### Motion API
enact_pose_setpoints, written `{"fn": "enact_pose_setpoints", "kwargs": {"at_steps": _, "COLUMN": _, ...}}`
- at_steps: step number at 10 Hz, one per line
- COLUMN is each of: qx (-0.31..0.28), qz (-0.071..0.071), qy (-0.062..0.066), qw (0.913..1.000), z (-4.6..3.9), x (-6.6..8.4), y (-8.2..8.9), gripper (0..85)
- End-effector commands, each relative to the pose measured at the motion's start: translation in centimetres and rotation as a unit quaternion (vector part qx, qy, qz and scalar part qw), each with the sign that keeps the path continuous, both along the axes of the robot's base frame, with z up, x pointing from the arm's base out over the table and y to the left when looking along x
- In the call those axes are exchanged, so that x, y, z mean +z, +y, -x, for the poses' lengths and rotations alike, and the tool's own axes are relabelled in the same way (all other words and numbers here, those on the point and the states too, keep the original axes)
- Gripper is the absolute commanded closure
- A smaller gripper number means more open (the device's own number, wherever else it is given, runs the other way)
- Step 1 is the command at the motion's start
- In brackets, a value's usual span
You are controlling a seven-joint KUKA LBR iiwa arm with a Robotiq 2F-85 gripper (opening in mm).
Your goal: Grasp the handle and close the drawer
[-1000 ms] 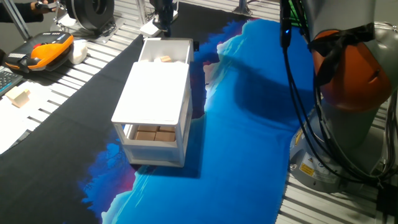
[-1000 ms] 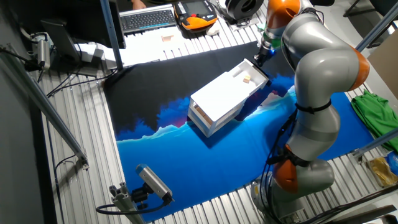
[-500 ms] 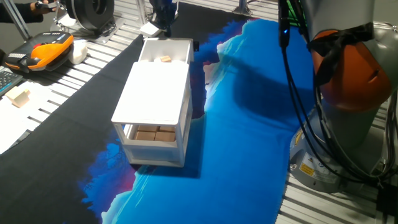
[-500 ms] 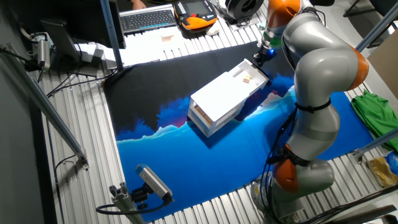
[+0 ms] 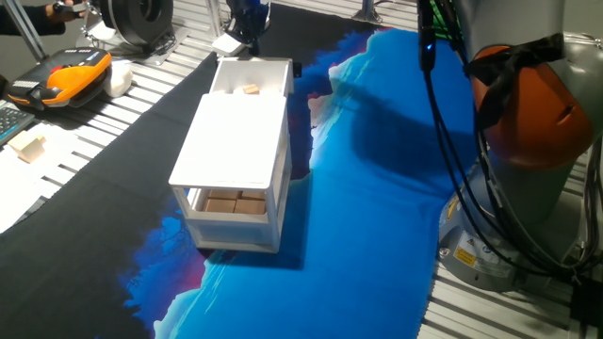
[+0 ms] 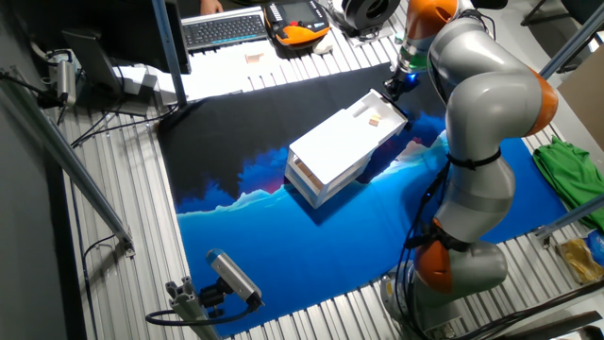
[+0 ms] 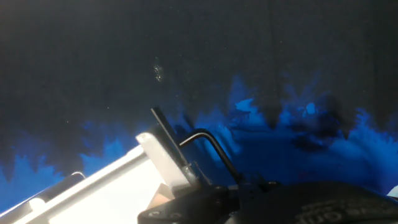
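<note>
The small white two-tier cabinet (image 5: pixel 236 141) stands on the blue and black cloth. Its upper drawer (image 5: pixel 252 73) sticks out a short way at the far end, with a tan block (image 5: pixel 249 90) inside. My gripper (image 5: pixel 247 36) hangs right at the drawer's far front, also shown in the other fixed view (image 6: pixel 395 83) beside the drawer (image 6: pixel 376 111). In the hand view the drawer's white front (image 7: pixel 158 163) and its thin dark wire handle (image 7: pixel 208 142) lie just ahead of my dark gripper body (image 7: pixel 273 199). My fingertips are hidden, so the grip cannot be told.
Tan wooden blocks (image 5: pixel 231 201) fill the cabinet's lower tier. An orange and black device (image 5: pixel 73 77), a white box (image 5: pixel 119 77) and a keyboard (image 6: pixel 225 28) lie on the slatted table. The robot base (image 5: pixel 532 141) stands at the right, with green cloth (image 6: pixel 571 162) beyond.
</note>
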State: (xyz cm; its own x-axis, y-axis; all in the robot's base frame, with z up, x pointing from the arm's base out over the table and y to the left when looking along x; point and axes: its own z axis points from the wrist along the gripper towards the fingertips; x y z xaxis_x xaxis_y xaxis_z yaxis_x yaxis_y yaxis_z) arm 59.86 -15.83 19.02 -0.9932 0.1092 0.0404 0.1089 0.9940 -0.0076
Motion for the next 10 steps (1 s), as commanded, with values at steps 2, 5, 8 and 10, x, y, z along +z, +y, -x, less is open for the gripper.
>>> {"fn": "enact_pose_setpoints", "kwargs": {"at_steps": 2, "qx": 0.051, "qz": 0.008, "qy": -0.004, "qw": 0.9987, "z": -0.05, "x": 0.04, "y": -0.07, "gripper": 85.0}}
{"fn": "enact_pose_setpoints", "kwargs": {"at_steps": 5, "qx": 0.129, "qz": 0.001, "qy": -0.008, "qw": 0.9916, "z": -0.16, "x": 0.06, "y": -0.11, "gripper": 85.0}}
{"fn": "enact_pose_setpoints", "kwargs": {"at_steps": 8, "qx": 0.199, "qz": -0.004, "qy": -0.01, "qw": 0.9799, "z": -0.46, "x": 0.21, "y": -0.16, "gripper": 85.0}}
{"fn": "enact_pose_setpoints", "kwargs": {"at_steps": 10, "qx": 0.251, "qz": -0.007, "qy": -0.01, "qw": 0.968, "z": -0.52, "x": 0.22, "y": -0.19, "gripper": 85.0}}
